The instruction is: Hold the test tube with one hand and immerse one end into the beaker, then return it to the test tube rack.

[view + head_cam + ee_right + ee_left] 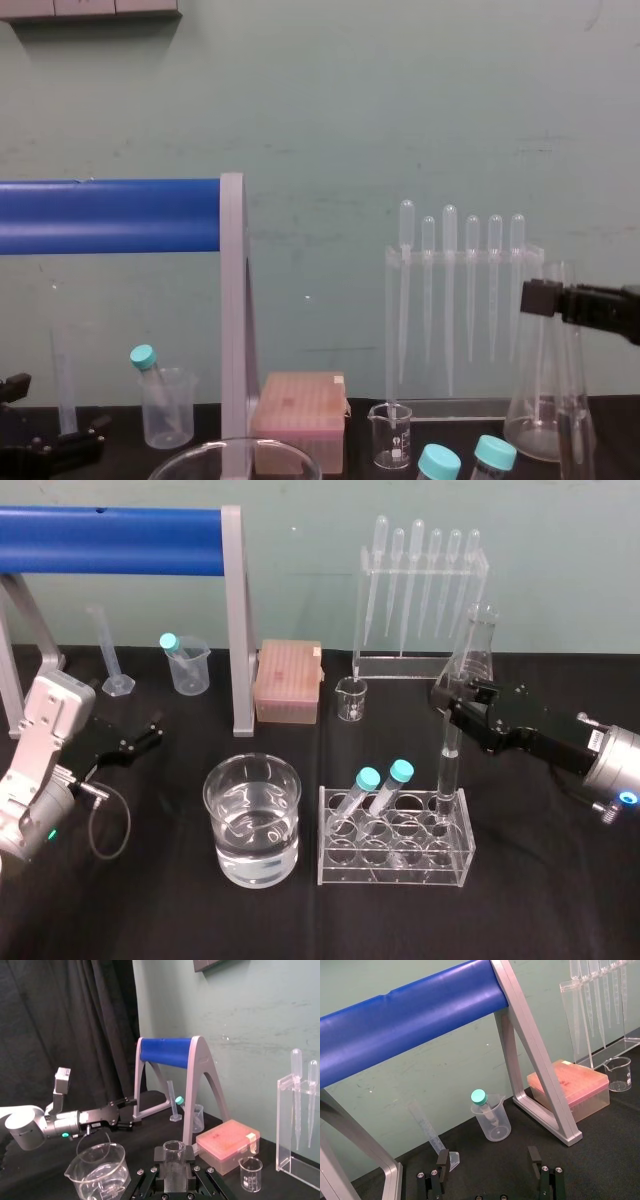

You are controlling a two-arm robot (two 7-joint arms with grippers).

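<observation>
Right claw [450, 708] reaches in from the robot's right and is clenched on the upper part of the test tube [446, 765], just under its open rim, which the right wrist view shows pinched between the black pads. The tube stands nearly upright with its lower end down in a back corner hole of the clear test tube rack [395, 865], so I judge it is being lowered back in after its dip. Gripping high left the whole lower length free to go into the water. The beaker [252, 825], part full of clear liquid, sits just beside the rack on the robot's left, a short carry away. Two teal-capped tubes [372, 785] lean in the rack between the tube and the beaker, but the tube now only needs to go down into its hole and be let go. Left claw [150, 735] rests low at the robot's left, released with its fingers apart, well away from the work. Everything stands on a tabletop [540, 900] draped in black cloth, dark enough to make the glass easy to pick out. Behind runs a pale green wall [300, 570], with a pipette stand [420, 600], a conical flask [475, 645], a pink tip box [289, 683] and a blue roller on a grey frame [110, 540] along it.
</observation>
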